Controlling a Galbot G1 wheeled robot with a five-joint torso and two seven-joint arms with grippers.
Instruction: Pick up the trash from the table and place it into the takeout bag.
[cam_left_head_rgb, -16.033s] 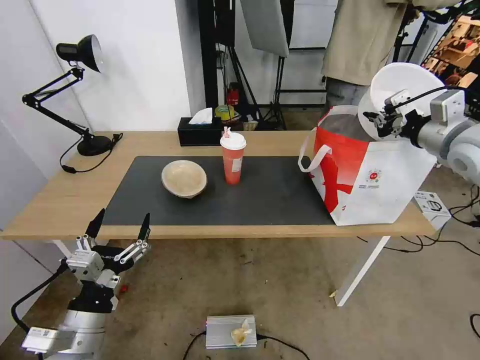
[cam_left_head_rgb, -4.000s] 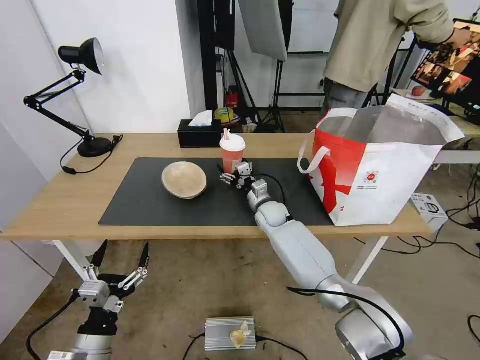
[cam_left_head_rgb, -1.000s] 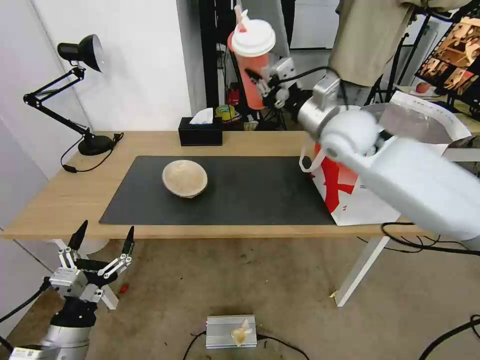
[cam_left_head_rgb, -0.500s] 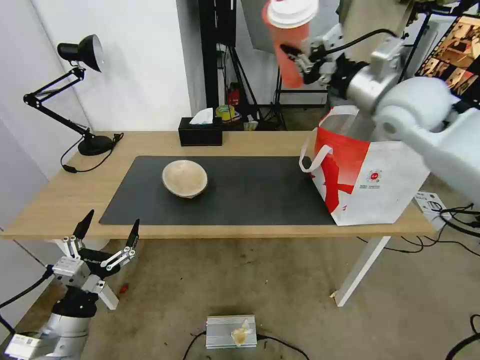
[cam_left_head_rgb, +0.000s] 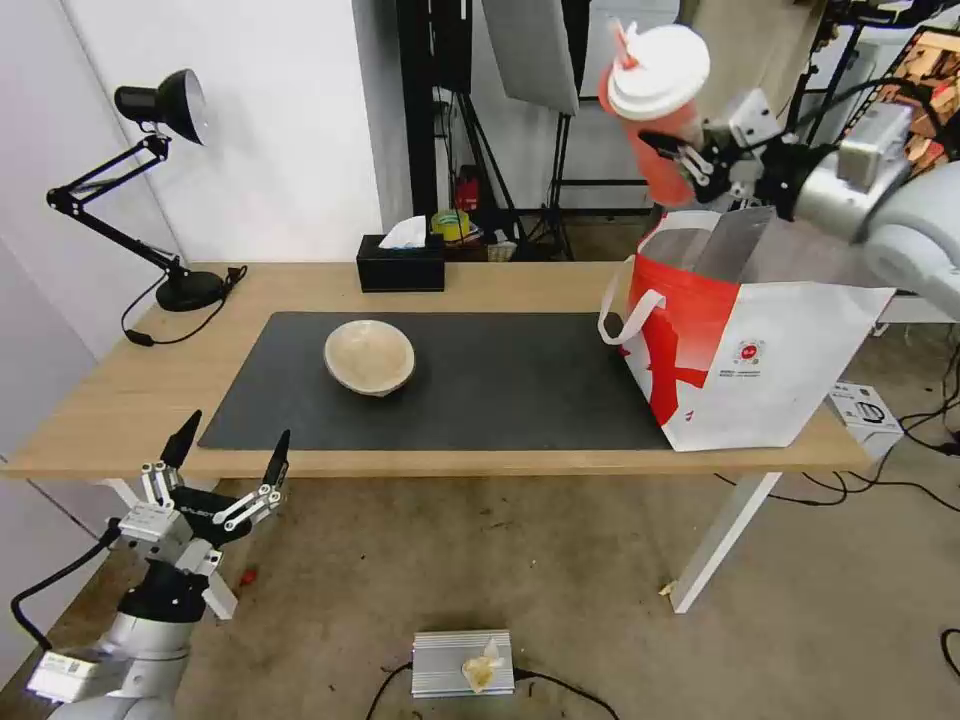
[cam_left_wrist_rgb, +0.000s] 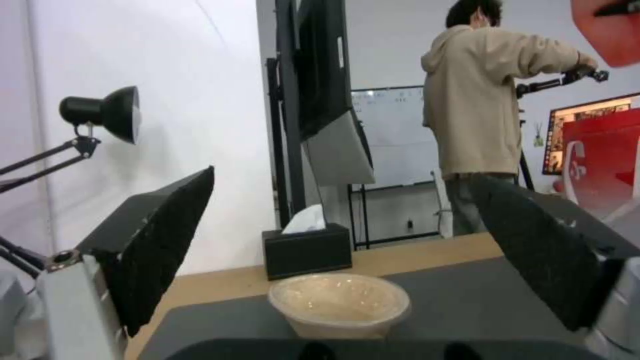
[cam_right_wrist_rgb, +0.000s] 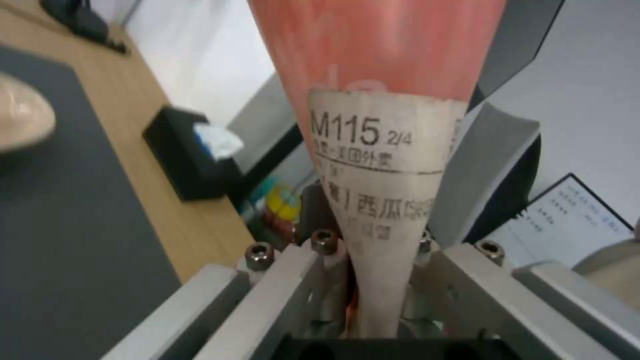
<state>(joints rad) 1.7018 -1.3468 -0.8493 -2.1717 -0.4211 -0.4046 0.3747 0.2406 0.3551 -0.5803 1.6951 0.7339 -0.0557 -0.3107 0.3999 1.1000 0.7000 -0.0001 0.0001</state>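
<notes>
While the right gripper (cam_left_head_rgb: 681, 160) clamps the lower body of the tall red cup (cam_left_head_rgb: 655, 110), that cup hangs tilted in the air above the open mouth of the takeout bag (cam_left_head_rgb: 745, 335), white domed lid leaning outward; from the wrist, a printed paper label (cam_right_wrist_rgb: 383, 165) wraps the tapered body between the metal fingers. Stiff and boxy, the bag stands at the right end of the bench (cam_left_head_rgb: 120, 400), white and red with silver foil lining and strap handles. On the dark grey mat (cam_left_head_rgb: 500, 385) sits the shallow beige bowl (cam_left_head_rgb: 369, 356), round and glossy. A black tissue box (cam_left_head_rgb: 400, 265) and a black desk lamp (cam_left_head_rgb: 150, 180) stand along the far edge. Above the bench's front left edge, the left gripper (cam_left_head_rgb: 228, 457) hovers, fingers spread wide and holding nothing
</notes>
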